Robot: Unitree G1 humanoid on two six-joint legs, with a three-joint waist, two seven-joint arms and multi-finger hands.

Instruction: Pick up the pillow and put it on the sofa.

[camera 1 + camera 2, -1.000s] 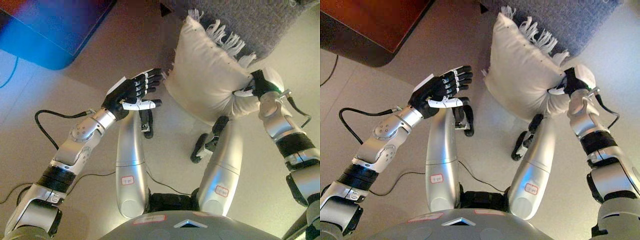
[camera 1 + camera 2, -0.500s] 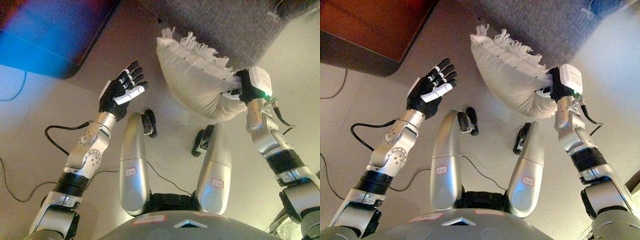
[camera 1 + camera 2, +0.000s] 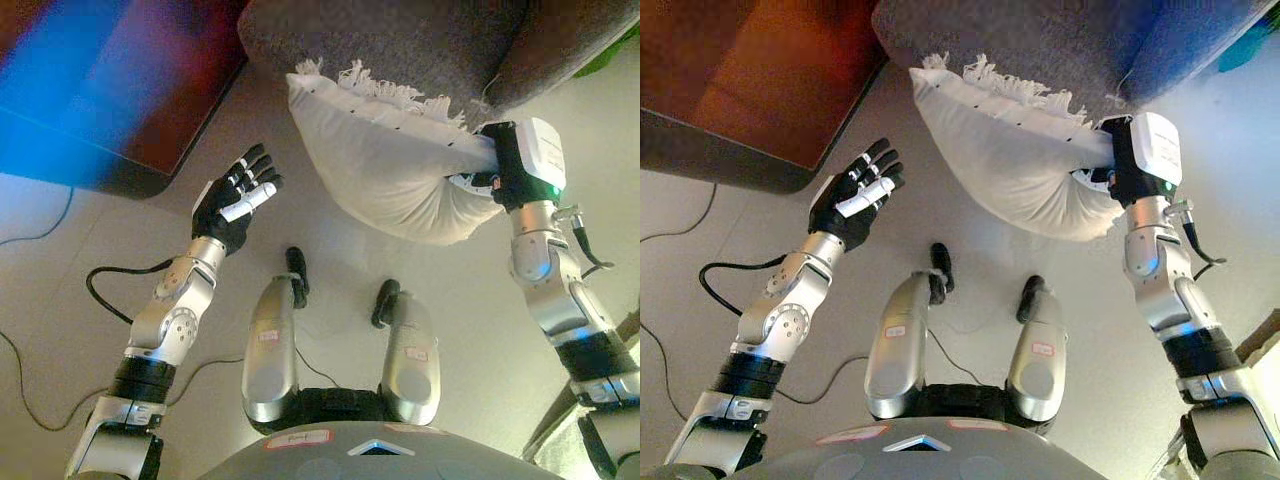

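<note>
A cream pillow [image 3: 385, 160] with a white fringe along its far edge hangs in the air, held flat at its right corner by my right hand [image 3: 505, 170], whose fingers are curled into the cloth. The pillow's far edge lies against the front of the grey sofa [image 3: 420, 40] at the top of the view. My left hand [image 3: 232, 195] is raised at the left, open, palm facing inward, apart from the pillow and holding nothing.
A dark brown wooden cabinet [image 3: 750, 80] stands on the floor at the upper left, close to the sofa's left corner. Pale floor [image 3: 60, 280] spreads below and to both sides.
My right hand has lifted the pillow higher and turned it flatter, up to the sofa's front. The left hand has drawn away to the left. The camera has moved; more sofa shows.
</note>
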